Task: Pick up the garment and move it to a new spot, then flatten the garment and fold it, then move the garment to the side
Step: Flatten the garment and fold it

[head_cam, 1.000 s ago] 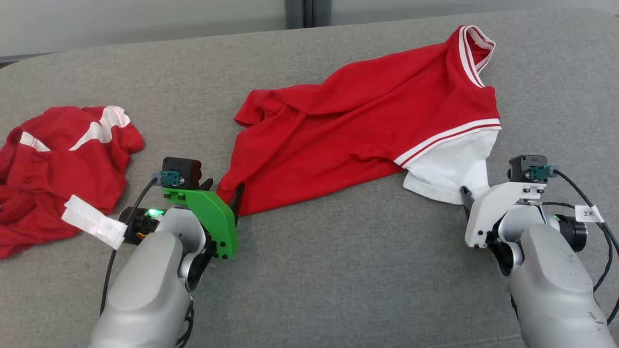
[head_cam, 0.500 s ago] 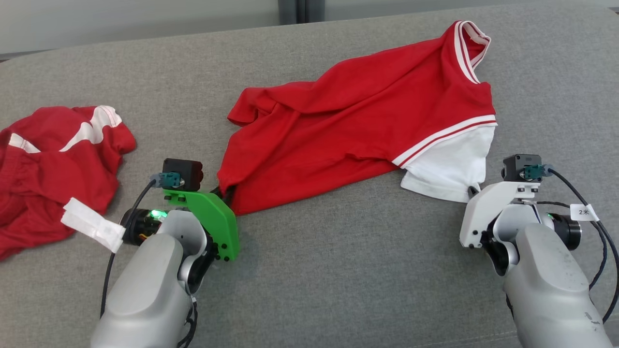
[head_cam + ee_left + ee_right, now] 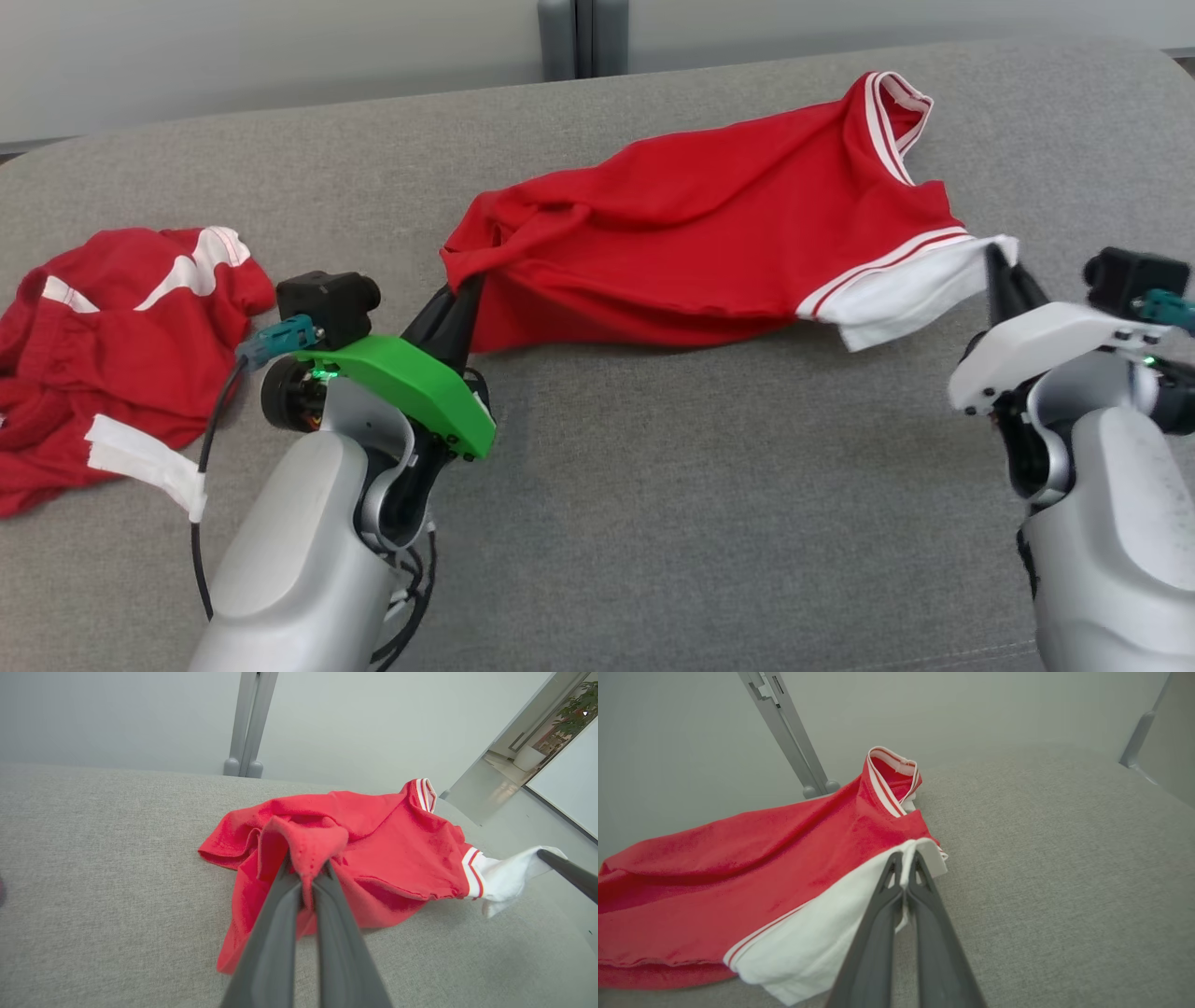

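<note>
Both sets of jaws are together now; a second ago they stood wide. The left gripper (image 3: 464,297) clamps the red hem corner and the right gripper (image 3: 1001,271) the white end, both corners lifted off the grey cushion (image 3: 672,523). The garment (image 3: 700,243) sags between them, mid-body and collar (image 3: 892,112) resting on the cushion. Grasp looks done, so next is the carry to a new spot.

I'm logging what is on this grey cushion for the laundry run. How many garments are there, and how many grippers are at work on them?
Garments: 2, the red shirt with a white sleeve and the crumpled red garment lying apart at the left
Grippers: 2, the left gripper shut on the shirt's red edge, the right gripper shut on its white sleeve
Total: 4
</note>
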{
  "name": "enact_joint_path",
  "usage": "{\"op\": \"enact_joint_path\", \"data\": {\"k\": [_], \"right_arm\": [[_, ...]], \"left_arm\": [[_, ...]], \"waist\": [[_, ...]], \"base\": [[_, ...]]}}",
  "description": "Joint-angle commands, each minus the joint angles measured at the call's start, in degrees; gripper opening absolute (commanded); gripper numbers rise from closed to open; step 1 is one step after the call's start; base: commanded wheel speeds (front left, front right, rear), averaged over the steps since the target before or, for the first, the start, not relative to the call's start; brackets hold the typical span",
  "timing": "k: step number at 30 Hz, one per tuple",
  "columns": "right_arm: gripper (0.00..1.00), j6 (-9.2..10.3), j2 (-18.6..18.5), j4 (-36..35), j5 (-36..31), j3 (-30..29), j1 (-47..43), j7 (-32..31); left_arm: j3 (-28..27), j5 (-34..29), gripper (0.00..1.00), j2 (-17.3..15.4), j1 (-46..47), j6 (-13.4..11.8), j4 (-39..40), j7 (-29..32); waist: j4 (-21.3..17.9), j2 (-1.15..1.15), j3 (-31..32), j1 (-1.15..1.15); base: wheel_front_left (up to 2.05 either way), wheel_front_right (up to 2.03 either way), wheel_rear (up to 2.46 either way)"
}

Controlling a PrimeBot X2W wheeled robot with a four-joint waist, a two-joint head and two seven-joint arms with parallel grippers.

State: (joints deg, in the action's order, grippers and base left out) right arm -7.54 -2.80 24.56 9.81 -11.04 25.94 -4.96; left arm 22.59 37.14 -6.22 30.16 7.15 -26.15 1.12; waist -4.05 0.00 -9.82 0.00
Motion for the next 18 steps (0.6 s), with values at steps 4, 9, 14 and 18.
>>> {"op": "enact_joint_path", "data": {"k": [4,9,14,18], "right_arm": [[0.0,0.09,-0.2,-14.0,-0.6,-2.4,-3.0,-2.2],[0.0,0.09,-0.1,-30.9,-0.9,-4.4,-3.7,-6.8],[0.0,0.09,-0.2,-36.7,-0.7,-3.1,1.9,-10.7],[0.0,0.09,-2.3,-29.8,0.8,-0.4,9.6,-12.9]], "left_arm": [[1.0,7.1,0.0,0.7,-1.8,0.3,9.3,0.0],[2.3,14.3,0.0,0.7,-0.5,0.3,19.3,2.3],[2.1,14.9,0.0,-1.8,4.1,0.0,21.3,5.9],[1.5,12.0,0.0,-2.6,11.1,-0.6,18.4,5.9]], "waist": [[0.2,0.0,0.0,0.0],[0.4,0.0,-1.8,0.0],[-0.6,0.0,-5.4,0.0],[-1.7,0.0,-10.8,0.0]], "base": [[0.0,0.0,0.0],[0.0,0.0,0.0],[0.0,0.0,0.0],[0.0,0.0,0.0]]}}
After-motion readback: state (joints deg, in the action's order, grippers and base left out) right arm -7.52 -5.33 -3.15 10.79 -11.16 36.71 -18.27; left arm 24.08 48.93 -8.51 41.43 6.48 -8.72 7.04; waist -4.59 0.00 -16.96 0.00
